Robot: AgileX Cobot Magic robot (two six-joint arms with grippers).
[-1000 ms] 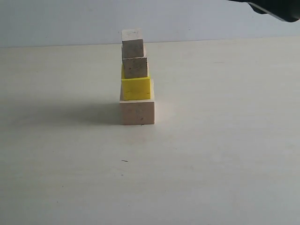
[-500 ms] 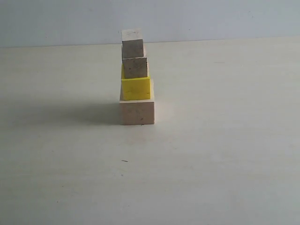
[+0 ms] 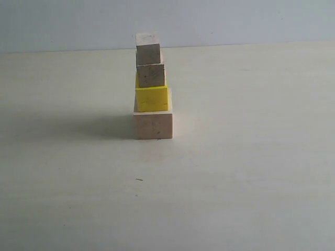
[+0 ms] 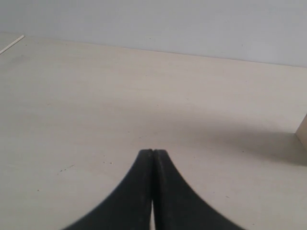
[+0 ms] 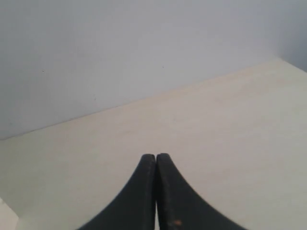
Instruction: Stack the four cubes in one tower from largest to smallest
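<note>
Exterior and wrist views of the finished arrangement. The bench, a pale, matte surface, fills most of the exterior view and meets a plain light wall behind it. The tower stands upright on the bench, a little left of centre and toward the back, and casts a soft shadow leftward across the surface.

The tower has four tiers. The large cube, of pale bare wood, rests directly on the bench. The yellow cube sits on its top face. The medium cube, greyer in this light, sits on the yellow one. The small cube forms the top. Each tier is narrower than the one beneath. The left-hand edges lie nearly in line, so the steps show mainly on the right-hand side. Whether the upper tiers are centred front to back cannot be told.

The left fingers are black and pressed together tip to tip, with nothing between them. They hang above bare bench. A sliver of pale wood, with its shadow, lies well apart from them, and which cube it belongs to cannot be told.

The right fingers are likewise closed on nothing, over bare bench and facing the wall.
</note>
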